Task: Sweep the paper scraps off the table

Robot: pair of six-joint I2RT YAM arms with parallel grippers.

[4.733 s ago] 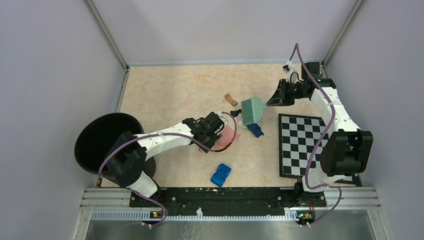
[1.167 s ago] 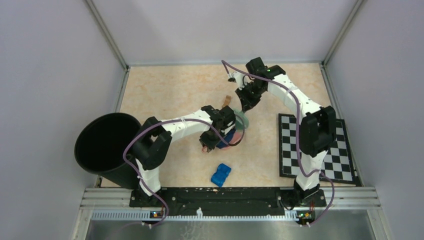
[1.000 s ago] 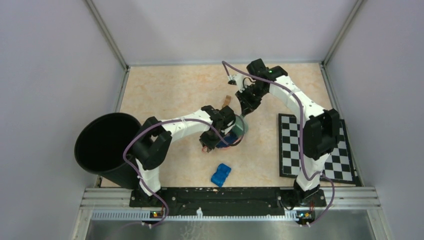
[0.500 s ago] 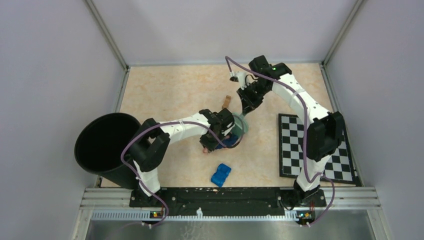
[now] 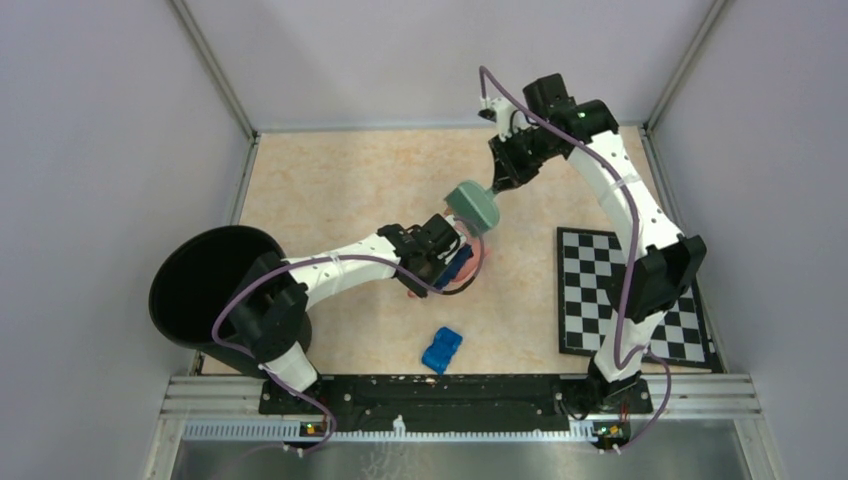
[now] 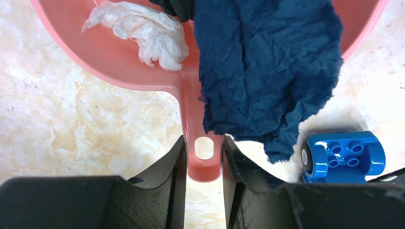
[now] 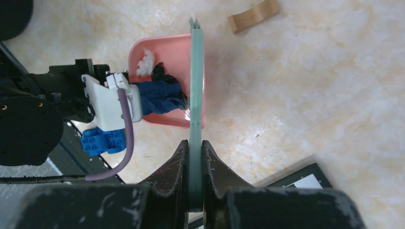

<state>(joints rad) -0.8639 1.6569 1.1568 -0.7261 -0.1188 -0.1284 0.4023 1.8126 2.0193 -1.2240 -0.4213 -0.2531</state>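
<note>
Beige marbled table [image 5: 330, 190] with a brown paper scrap [image 7: 253, 14], blue toy block [image 5: 441, 349], chequered board [image 5: 590, 290]

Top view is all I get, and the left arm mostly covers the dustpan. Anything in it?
Observer: Yes. The left wrist view shows a white scrap and a larger dark blue scrap lying in the dustpan.
Operator: Grip on the handle OK?
Observer: The left gripper has a finger on each side of the handle, near its end.
Operator: Anything left outside?
Observer: One brown scrap lies on the table past the dustpan, seen from the right wrist.
</note>
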